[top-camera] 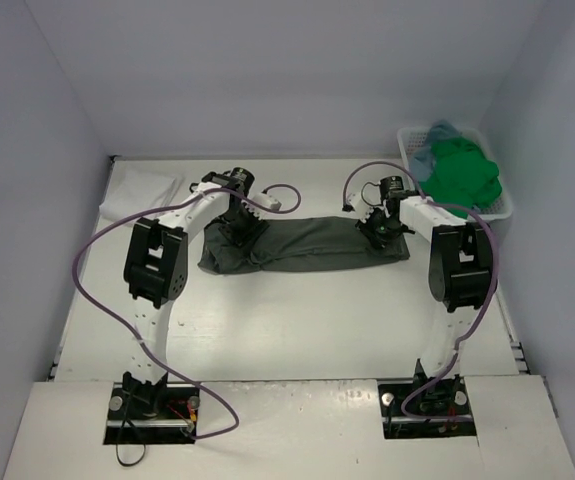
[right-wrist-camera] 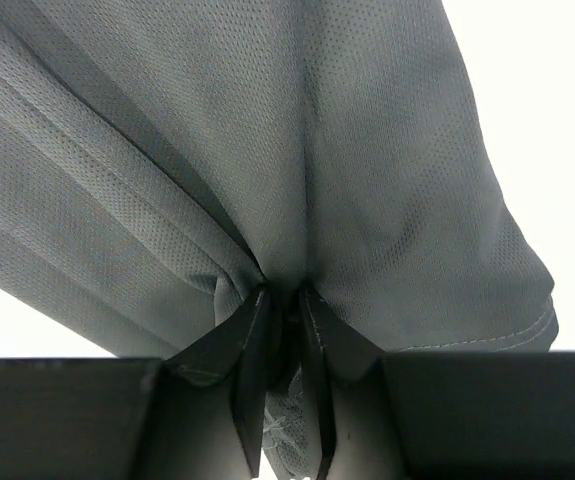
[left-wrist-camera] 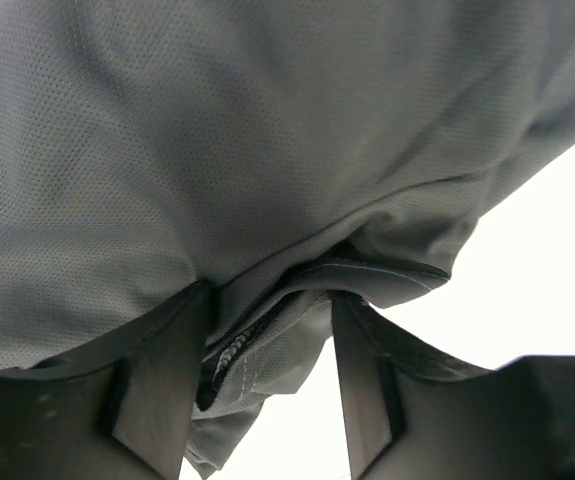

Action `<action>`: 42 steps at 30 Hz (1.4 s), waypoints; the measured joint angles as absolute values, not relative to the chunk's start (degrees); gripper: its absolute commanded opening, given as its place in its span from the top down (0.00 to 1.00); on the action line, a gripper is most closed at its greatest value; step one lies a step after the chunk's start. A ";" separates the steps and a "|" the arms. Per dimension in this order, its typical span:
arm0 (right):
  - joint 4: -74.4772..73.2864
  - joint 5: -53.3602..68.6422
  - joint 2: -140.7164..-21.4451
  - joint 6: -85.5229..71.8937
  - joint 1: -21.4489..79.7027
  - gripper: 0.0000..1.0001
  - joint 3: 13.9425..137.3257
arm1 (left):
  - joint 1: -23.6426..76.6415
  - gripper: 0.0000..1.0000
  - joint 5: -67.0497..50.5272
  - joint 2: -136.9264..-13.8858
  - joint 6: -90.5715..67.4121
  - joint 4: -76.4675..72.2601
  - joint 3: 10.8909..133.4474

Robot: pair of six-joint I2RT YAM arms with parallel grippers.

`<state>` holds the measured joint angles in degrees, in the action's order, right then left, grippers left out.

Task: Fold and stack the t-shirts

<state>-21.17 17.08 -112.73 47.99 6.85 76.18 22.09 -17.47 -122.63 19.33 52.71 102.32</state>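
A dark grey t-shirt [top-camera: 307, 245] lies as a long folded band across the middle of the table. My left gripper [top-camera: 239, 228] stands over its left end. In the left wrist view this gripper [left-wrist-camera: 272, 300] is open, and a loose hem of the grey cloth [left-wrist-camera: 267, 150] hangs between the spread fingers. At the shirt's right end my right gripper [top-camera: 379, 232] pinches the cloth. The right wrist view shows that gripper [right-wrist-camera: 285, 295] shut on a fold of the grey cloth [right-wrist-camera: 297, 150]. A white t-shirt [top-camera: 142, 192] lies folded at the back left.
A white lattice basket [top-camera: 504, 207] stands at the back right corner, holding a bright green t-shirt [top-camera: 459, 172] and a teal-blue one [top-camera: 439, 134]. Grey walls close in the table on the left, back and right. Purple cables loop from both arms.
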 measured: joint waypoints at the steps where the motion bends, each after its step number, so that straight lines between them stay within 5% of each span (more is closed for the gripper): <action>1: -20.97 17.26 -112.84 47.99 6.79 0.88 76.18 | 22.04 0.57 -17.28 -122.91 19.29 52.69 102.32; 11: -18.63 17.41 -110.19 49.54 7.35 0.92 71.99 | 20.97 0.91 -12.88 -126.91 15.77 52.40 105.58; 34: -21.80 16.10 -98.06 40.49 37.95 0.94 57.49 | 18.59 0.92 -11.92 -144.49 11.49 55.77 135.09; 42: -21.74 16.56 -96.66 35.09 49.98 0.94 55.88 | 19.18 1.00 -4.75 -147.68 12.93 55.53 140.79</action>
